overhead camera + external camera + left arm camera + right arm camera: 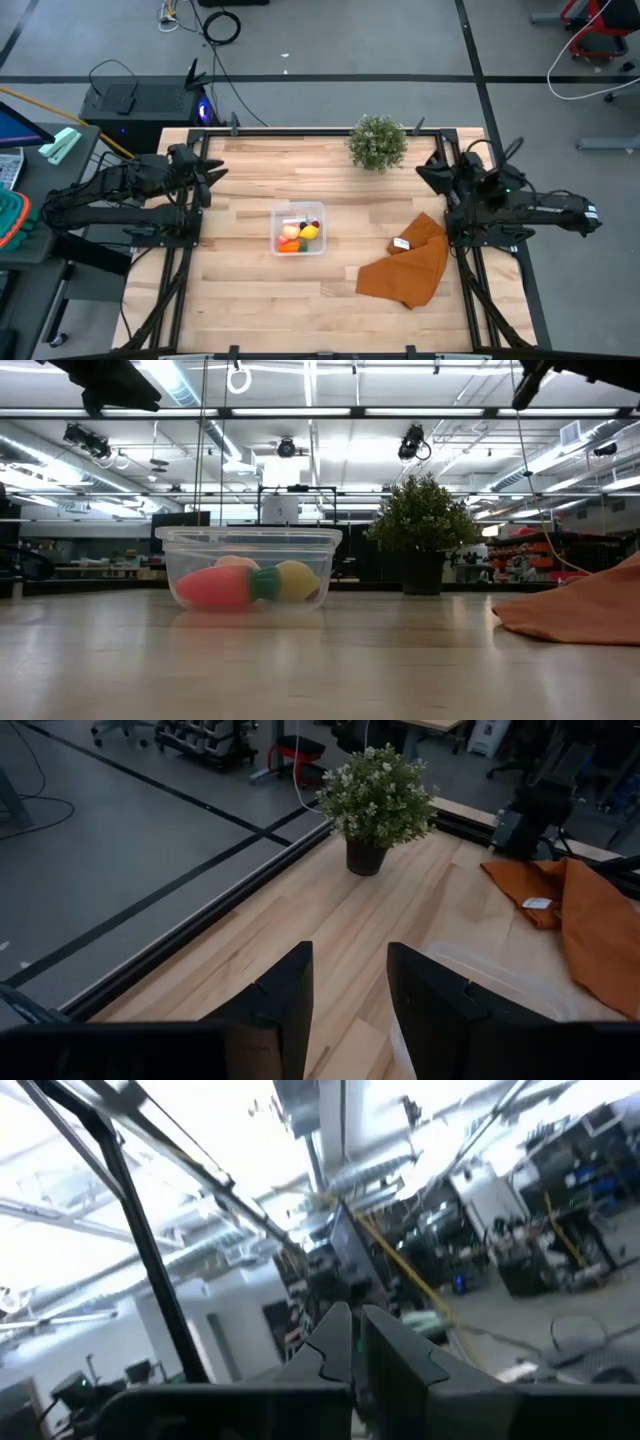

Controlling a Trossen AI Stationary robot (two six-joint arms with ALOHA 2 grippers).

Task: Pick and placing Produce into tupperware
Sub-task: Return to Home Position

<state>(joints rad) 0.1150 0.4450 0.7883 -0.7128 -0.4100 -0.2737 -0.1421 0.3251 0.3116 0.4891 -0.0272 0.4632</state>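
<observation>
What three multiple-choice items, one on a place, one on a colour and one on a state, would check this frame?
1. Where does the produce lie?
A) on the floor
B) inside the tupperware
C) on bare wood

2. What colour is the cloth?
A) blue
B) white
C) brown-orange

3. How is the left end effector?
A) open and empty
B) shut on a lemon
C) shut on the cloth

Answers:
1. B, since the high view shows every piece within the clear walls.
2. C, since the high and left wrist views both show it brown-orange.
3. A, since the left wrist view shows bare wood between its parted fingers.
</observation>
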